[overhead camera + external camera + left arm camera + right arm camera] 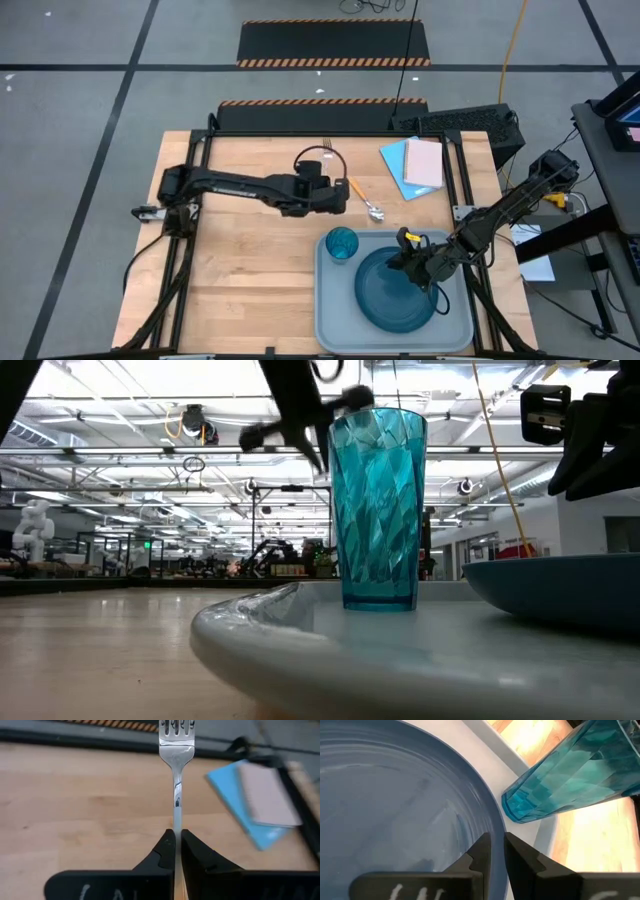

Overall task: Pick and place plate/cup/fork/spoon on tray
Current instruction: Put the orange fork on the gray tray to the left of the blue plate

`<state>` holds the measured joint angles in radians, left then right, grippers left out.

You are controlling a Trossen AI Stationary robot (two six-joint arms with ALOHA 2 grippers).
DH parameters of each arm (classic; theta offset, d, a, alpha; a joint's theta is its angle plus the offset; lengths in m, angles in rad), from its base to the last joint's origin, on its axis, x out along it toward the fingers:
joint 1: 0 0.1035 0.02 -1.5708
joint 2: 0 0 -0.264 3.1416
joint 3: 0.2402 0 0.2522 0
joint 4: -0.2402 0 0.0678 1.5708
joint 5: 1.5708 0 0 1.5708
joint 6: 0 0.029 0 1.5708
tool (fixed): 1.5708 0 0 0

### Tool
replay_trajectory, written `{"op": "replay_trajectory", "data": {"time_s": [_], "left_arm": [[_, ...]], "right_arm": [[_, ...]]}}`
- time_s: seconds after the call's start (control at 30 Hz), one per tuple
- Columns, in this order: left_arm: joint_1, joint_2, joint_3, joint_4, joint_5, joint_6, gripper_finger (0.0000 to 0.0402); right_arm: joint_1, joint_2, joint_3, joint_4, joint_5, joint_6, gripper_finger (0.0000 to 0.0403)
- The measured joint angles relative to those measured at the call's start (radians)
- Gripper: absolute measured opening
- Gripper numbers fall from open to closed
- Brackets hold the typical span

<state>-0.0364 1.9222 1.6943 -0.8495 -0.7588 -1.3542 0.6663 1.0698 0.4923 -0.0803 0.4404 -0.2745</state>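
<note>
Table: pale wooden top [250, 260] on a black frame, striped floor mats beyond its far edge.
Tray [335, 320]: sat at the near right part of the table, long sides running left to right.
Plate [385, 300]: lay flat in the tray, filling most of its right and near part.
Cup [341, 243]: stood upright in the tray's far left corner, just beside the plate, apart from it.
Left gripper [175, 837]: fingers closed on the fork [176, 750], above the bare wood at table centre, just beyond the tray's far edge.
Fork axis: in line with the gripper, tines pointing away from the fingers; only the silver neck and tines showed clearly.
Spoon [366, 203]: lay on the wood right of the left gripper, bowl toward the tray, orange handle angled to the far left.
Right gripper [497, 845]: over the plate's right side, fingers nearly together with a thin gap, the plate's rim between them.
Sheets: blue sheet [395, 165] with pink sheet [424, 162] on top, far right of the table.
</note>
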Motion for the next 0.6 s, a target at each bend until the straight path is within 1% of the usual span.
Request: {"op": "replay_trajectory", "data": {"time_s": [0.2,0.33,0.5,0.6], "left_arm": [[-0.086,-0.078,0.0,0.068,-0.048,0.087,0.001],[-0.155,-0.122,0.0,0.168,-0.054,0.164,0.0009],[-0.245,-0.133,-0.001,0.299,-0.058,0.238,0.0009],[-0.293,-0.142,0.0,0.372,-0.069,0.25,0.0009]], "right_arm": [[0.0,0.0,0.0,0.0,0.0,0.0,0.0043],[0.0,0.0,0.0,0.0,0.0,0.0,0.0043],[0.0,0.0,0.0,0.001,0.0,0.0,0.0043],[0.0,0.0,0.0,0.0,0.0,0.0,0.0043]]}}
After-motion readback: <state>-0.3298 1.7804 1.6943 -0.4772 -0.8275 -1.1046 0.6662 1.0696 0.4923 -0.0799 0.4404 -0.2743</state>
